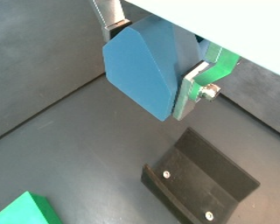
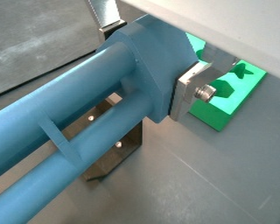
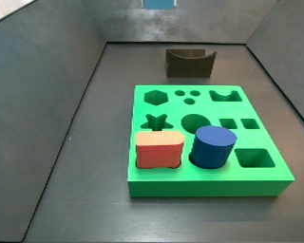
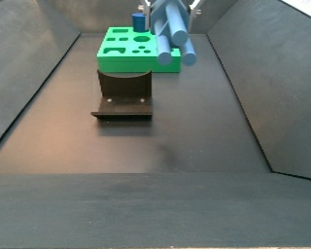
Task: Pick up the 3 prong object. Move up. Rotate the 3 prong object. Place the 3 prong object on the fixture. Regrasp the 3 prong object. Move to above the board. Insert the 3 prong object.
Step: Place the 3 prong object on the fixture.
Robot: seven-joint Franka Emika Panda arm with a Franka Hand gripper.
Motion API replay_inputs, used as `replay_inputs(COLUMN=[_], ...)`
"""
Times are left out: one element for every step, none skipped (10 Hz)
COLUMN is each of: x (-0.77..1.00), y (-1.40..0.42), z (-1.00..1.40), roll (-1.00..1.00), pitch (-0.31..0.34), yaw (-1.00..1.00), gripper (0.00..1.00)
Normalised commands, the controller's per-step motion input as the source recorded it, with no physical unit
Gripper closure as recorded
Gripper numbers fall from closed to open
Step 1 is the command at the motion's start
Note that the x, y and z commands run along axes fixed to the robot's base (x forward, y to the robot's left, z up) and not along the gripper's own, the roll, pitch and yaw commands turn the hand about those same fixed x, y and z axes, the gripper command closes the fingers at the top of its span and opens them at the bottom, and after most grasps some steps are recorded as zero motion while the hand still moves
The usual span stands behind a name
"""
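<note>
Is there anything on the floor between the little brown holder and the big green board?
No. In a side view, only bare dark floor lies between the fixture and the board. The gripper holds the 3 prong object above.

A red block (image 3: 159,150) with a rounded top stands in a side view near the board's (image 3: 193,180) front left corner. Just beside it, along the same front edge, a dark blue cylinder (image 3: 212,147) stands upright. Dark grey floor (image 3: 79,142) runs between sloping grey walls (image 3: 41,57).

pincer (image 4: 148,14) cut off by top edge, fingertips visible on both sides of 3 prong object (image 4: 170,29)
</note>
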Motion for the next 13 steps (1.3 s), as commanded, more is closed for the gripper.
replay_inputs(x=[1.0,1.0,1.0,1.0,1.0,1.0,0.97,0.81,0.69,0.53,0.45,0.29,0.13], y=[-0.08,-0.07,-0.05,-0.41,-0.37,-0.23,-0.17,-0.09,-0.04,0.01,0.02,0.03,0.03], z=[0.0,0.0,-0.01,0.02,0.03,0.02,0.02,0.02,0.01,0.0,0.0,0.0,0.0], roll=[0.1,0.11,0.12,-1.0,-1.0,-1.0,-1.0,-1.0,-1.0,-1.0,-1.0,-1.0,-1.0], pitch=[0.181,0.18,0.172,0.084,0.085,0.089,0.094,0.102,0.108,0.115,0.119,0.128,0.137], yaw=[0.04,0.04,0.04,-0.02,-0.02,-0.03,-0.04,-0.04,-0.05,-0.06,-0.06,-0.08,-0.1], gripper=[1.0,1.0,1.0,1.0,1.0,1.0,1.0,1.0,1.0,1.0,1.0,1.0,1.0])
